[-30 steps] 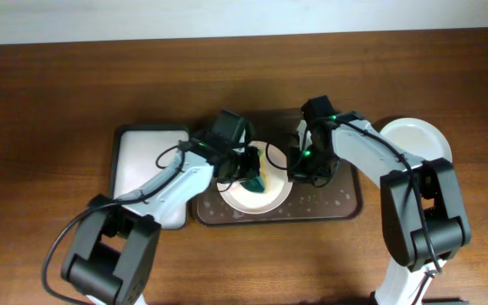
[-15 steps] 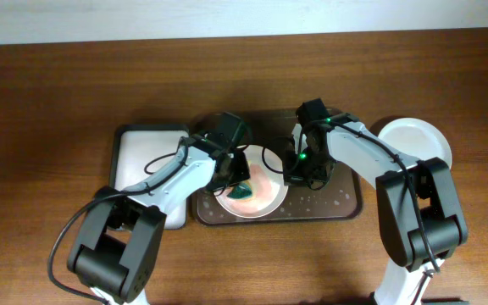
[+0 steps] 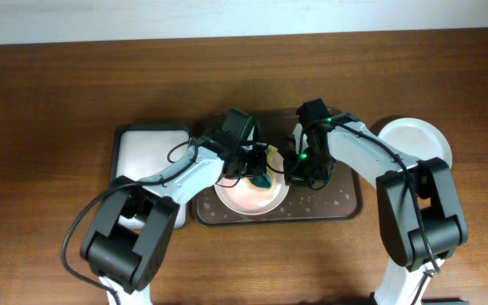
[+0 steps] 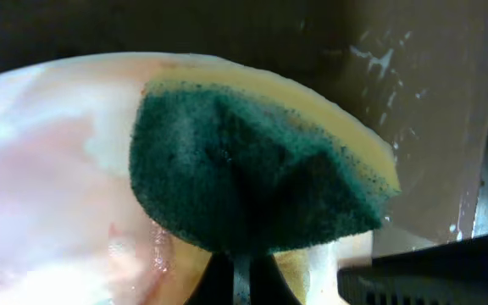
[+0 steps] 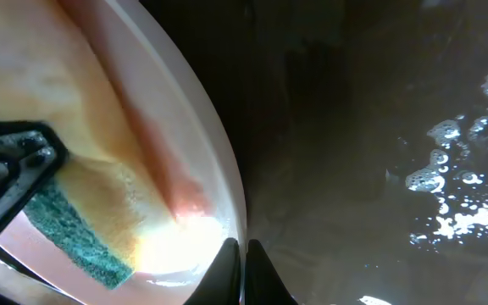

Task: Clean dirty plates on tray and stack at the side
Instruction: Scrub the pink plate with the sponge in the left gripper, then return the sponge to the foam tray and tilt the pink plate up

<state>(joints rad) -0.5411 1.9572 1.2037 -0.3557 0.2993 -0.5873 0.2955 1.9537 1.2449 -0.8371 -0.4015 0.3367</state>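
Pressing on the pinkish-white plate (image 3: 242,199), the left hand (image 3: 259,174) is clamped on a green-and-yellow sponge (image 4: 252,178). Only the left wrist view shows the sponge's scouring face bent against the wet surface. The right wrist view shows the right hand (image 5: 242,263) pinching the plate's right rim, inside the foam-speckled dark brown tray (image 3: 339,200). Half a second ago the sponge sat nearer; now it lies by the far right rim.

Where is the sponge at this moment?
In the overhead view, the green-and-yellow sponge sits near table centre, held by the left end effector against the right part of the pinkish plate on the dark brown tray.
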